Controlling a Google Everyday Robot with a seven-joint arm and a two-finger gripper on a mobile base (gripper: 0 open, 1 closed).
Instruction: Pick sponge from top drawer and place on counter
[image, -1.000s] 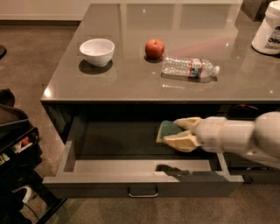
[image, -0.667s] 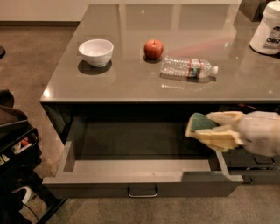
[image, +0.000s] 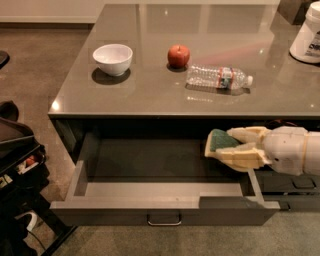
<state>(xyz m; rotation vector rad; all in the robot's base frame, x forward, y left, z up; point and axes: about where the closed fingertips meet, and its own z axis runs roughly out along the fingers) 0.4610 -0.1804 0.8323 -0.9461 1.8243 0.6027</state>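
The top drawer (image: 150, 204) is pulled wide open below the counter (image: 150, 95), and its inside looks bare. My gripper (image: 227, 146) reaches in from the right over the drawer's right end. Its cream fingers (image: 240, 155) are shut on the sponge (image: 220, 140), green face up with a yellow edge, held above the drawer floor and just below the counter's front edge.
On the counter stand a white bowl (image: 113, 58), a red apple (image: 178, 55), a clear plastic bottle lying on its side (image: 218, 77) and a white tub (image: 307, 34) at the far right. Dark equipment (image: 17, 165) stands on the floor at the left.
My gripper has carried the sponge to the right, from mid-drawer to the drawer's right end, and drawn back slightly. The sponge stays gripped.
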